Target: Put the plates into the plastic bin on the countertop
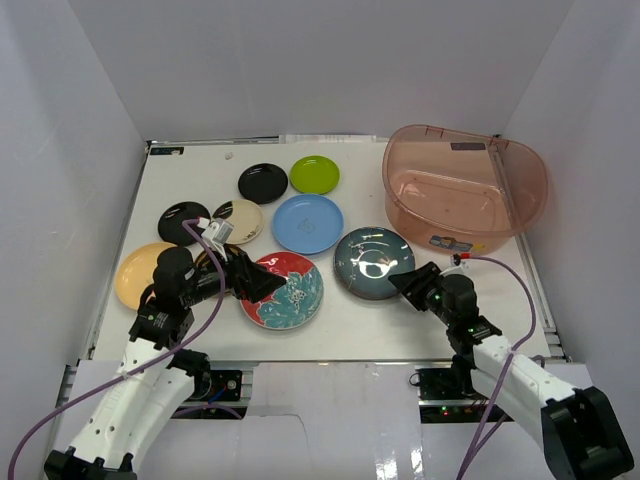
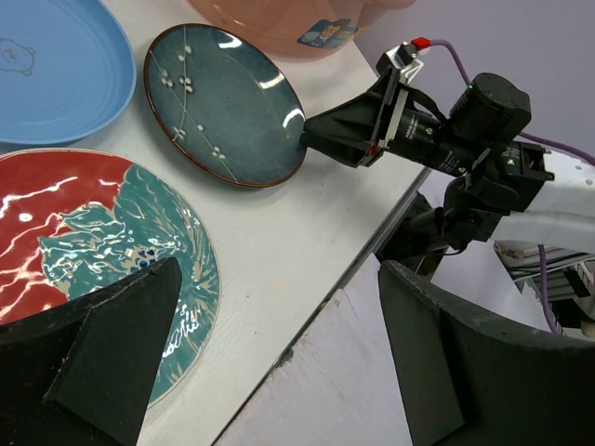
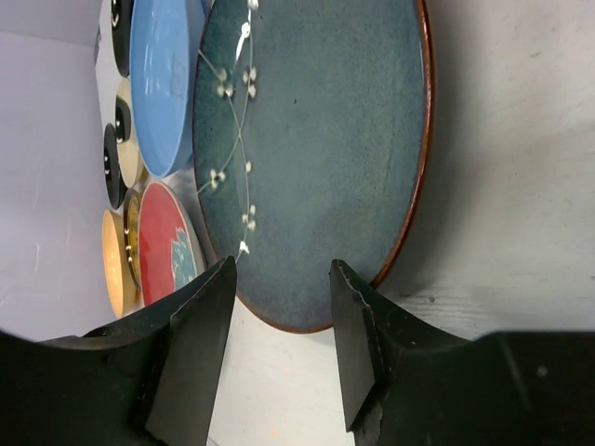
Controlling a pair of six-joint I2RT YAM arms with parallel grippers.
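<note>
Dark teal plate [image 1: 372, 262]: my right claw [image 1: 398, 281] at near rim, fingers half spread, nothing pinched. Left claw [image 1: 268, 285] spread wide over red-and-teal floral plate [image 1: 300, 300].

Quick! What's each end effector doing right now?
Left end effector: wide open, holding nothing, by the red plate.
Right end effector: partly open at the dark teal plate's edge, not gripping it.
</note>
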